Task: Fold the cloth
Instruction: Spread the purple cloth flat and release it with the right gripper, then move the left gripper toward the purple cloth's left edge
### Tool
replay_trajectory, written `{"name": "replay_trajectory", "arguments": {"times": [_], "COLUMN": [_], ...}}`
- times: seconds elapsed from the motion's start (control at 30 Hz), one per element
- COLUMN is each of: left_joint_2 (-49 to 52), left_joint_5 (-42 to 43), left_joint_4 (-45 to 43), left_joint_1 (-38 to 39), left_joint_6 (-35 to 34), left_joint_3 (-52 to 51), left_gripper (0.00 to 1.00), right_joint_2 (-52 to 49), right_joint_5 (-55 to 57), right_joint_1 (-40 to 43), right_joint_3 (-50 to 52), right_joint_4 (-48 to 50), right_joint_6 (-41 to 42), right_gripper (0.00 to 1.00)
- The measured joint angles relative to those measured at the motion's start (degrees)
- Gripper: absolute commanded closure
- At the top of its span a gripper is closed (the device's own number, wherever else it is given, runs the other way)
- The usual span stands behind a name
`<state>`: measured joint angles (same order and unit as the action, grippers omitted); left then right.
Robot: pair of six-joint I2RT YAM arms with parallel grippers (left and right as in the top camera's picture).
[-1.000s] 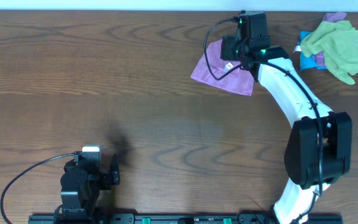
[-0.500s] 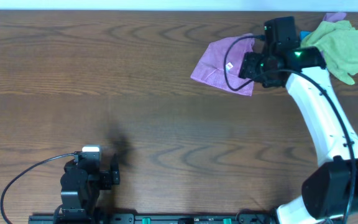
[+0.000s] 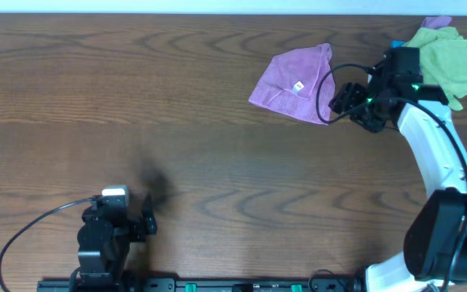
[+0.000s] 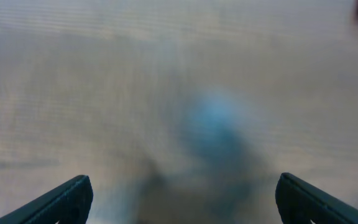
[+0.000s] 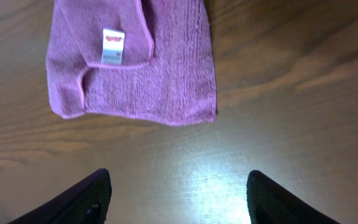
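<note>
Plainly, the right fingers (image 5: 82,202) spread empty below the cloth (image 5: 135,62); the left fingers (image 4: 67,196) are released too. Best to pinch its lower-right corner cleanly, lifting before carrying across.

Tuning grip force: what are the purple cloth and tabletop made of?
The cloth: probably terry microfibre, matte; fuzzy ribbed pile shows. The table: dark wood grain, solid or laminate unclear; semi-gloss, given the glare patch.
</note>
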<state>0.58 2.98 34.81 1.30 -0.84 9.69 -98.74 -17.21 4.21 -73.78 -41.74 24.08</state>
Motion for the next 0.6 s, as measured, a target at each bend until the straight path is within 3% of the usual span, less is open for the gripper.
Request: {"name": "replay_trajectory", "arguments": {"times": [0.3,0.6], "left_joint_2": [6.6,35.9], "left_joint_5": [1.3,7.9], "left_joint_4": [-3.0,-2.9], "left_joint_1": [0.0,0.0], "left_joint_6": [-12.9,-17.8], "left_joint_3": [5.0,26.6], "left_gripper": [0.05,0.05], "right_joint_2": [0.0,-0.4], "right_joint_5": [-5.0,-6.1], "right_joint_1": [0.8,0.8], "right_joint_3": [7.8,11.7], "right_joint_4": [8.4,14.1], "right_joint_6": [2.1,5.1], "right_gripper": [0.28,0.27]}}
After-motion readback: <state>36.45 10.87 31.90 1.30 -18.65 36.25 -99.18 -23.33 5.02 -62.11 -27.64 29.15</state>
